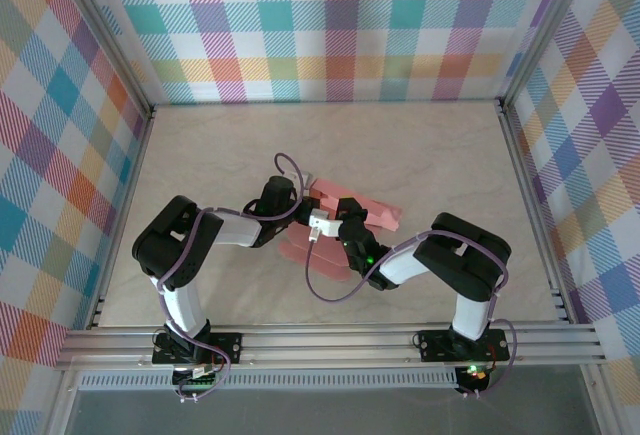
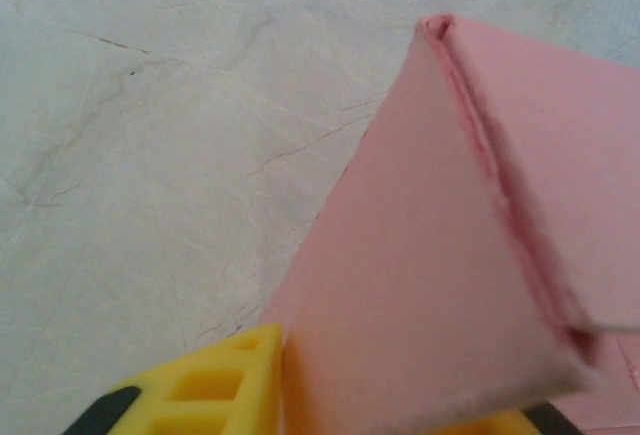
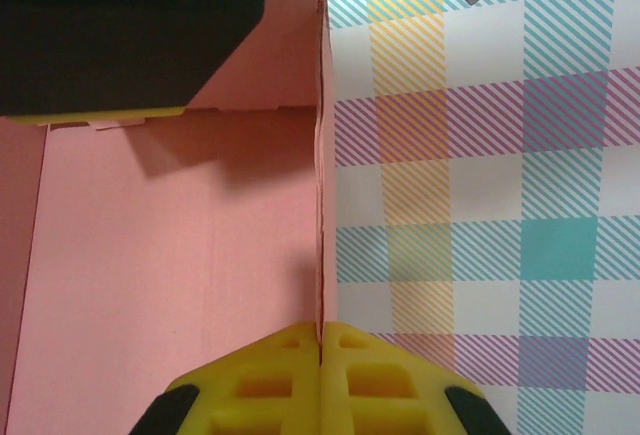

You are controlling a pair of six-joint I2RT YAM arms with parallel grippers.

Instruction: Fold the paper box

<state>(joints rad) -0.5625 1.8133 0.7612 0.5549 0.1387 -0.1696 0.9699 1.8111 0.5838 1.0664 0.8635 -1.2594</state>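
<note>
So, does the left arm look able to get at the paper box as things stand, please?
Probably yes: the left tool is right at the paper box, with a pink panel between its yellow fingers and nothing in the way. The right tool pinches one wall.

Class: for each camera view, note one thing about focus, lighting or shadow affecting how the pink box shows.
Top external view: sharp and evenly lit, only soft shadows on the table. Left wrist view: the paper box has a blurred near flap, while the marbled table is crisper. Right wrist view: sharp, with a soft shadow across the top of the box's inner panel.
</note>
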